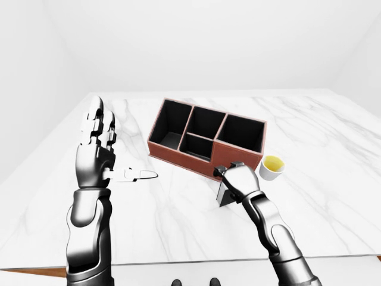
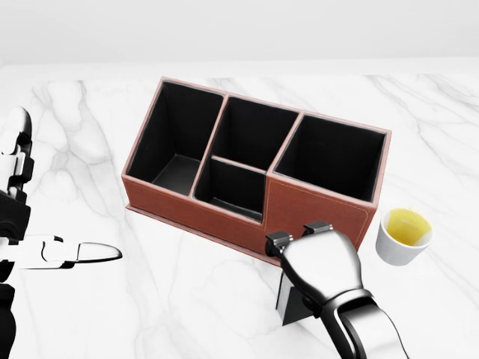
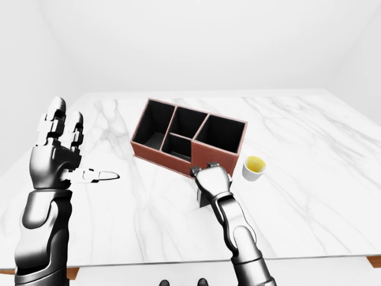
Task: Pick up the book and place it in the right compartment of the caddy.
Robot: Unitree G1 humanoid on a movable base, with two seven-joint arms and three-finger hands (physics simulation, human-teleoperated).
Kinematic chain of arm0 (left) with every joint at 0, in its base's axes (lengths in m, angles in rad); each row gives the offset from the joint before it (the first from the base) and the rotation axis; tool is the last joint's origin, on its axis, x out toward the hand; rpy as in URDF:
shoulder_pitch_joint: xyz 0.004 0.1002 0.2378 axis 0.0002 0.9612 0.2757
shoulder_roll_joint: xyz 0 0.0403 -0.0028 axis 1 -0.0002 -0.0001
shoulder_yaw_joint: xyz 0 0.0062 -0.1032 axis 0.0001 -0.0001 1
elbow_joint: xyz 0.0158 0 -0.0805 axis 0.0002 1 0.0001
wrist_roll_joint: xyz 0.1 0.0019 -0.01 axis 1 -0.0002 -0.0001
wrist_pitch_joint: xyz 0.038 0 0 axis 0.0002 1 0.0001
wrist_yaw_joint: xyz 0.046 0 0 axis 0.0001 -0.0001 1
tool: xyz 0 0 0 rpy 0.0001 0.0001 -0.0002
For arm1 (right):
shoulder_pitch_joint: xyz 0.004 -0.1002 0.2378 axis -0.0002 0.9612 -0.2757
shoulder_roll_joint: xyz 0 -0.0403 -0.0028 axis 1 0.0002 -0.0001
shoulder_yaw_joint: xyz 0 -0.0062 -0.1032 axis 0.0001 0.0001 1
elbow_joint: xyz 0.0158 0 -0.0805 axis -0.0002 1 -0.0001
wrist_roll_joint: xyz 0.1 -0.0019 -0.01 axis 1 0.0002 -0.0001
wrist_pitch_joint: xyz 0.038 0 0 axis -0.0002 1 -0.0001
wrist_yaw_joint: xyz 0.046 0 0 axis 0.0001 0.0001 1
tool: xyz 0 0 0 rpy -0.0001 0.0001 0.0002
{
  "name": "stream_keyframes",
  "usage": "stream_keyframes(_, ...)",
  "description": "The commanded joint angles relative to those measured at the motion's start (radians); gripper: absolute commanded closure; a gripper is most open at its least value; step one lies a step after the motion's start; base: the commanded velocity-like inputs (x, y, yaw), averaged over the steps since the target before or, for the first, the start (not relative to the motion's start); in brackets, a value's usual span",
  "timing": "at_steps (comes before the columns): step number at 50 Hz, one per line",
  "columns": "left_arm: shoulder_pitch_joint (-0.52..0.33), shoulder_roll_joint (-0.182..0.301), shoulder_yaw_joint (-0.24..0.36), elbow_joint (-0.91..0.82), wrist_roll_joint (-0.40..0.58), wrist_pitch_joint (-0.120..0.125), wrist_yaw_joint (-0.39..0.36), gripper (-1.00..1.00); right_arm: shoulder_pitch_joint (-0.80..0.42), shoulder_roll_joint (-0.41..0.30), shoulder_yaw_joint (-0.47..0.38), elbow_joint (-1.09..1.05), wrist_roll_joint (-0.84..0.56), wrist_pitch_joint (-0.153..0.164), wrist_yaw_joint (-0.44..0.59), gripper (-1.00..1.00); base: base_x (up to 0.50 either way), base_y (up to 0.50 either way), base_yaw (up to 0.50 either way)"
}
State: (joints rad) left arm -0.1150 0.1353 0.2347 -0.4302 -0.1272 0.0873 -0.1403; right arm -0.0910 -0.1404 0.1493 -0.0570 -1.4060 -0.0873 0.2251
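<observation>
Book, lower centre, under right hand; left hand spread; book may strike caddy wall if lifted low.

The head view looks steeply down, close on the caddy, while both eye views sit farther off, sharing that caddy amid the whole marble table.

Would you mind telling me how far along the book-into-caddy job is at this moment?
Done: the right hand has reached the dark book and sits over it on the marble table, beside the caddy. In hand: the grasp; whether its fingers are closed I cannot tell. Left: lifting the book into the caddy's empty right compartment. The left hand is open, idle.
</observation>
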Motion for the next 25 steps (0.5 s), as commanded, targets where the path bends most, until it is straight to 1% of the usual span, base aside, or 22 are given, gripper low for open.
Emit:
stream_keyframes(1, 0.001, -0.001, -0.001, 0.002, 0.003, 0.000, 0.000, -1.00, -0.009, -0.005, -0.006, 0.037, -0.009, 0.000, -0.005, -0.12, 0.00, 0.00, 0.00)
stream_keyframes(6, 0.000, -0.001, -0.004, 0.011, 0.006, 0.000, -0.001, -1.00, -0.004, -0.010, -0.001, 0.054, -0.026, 0.000, -0.028, -0.13, 0.00, 0.00, 0.00)
stream_keyframes(25, -0.001, -0.002, -0.008, 0.024, 0.008, 0.000, -0.003, -1.00, -0.021, -0.012, 0.005, 0.106, -0.052, 0.000, -0.062, -0.12, 0.00, 0.00, 0.00)
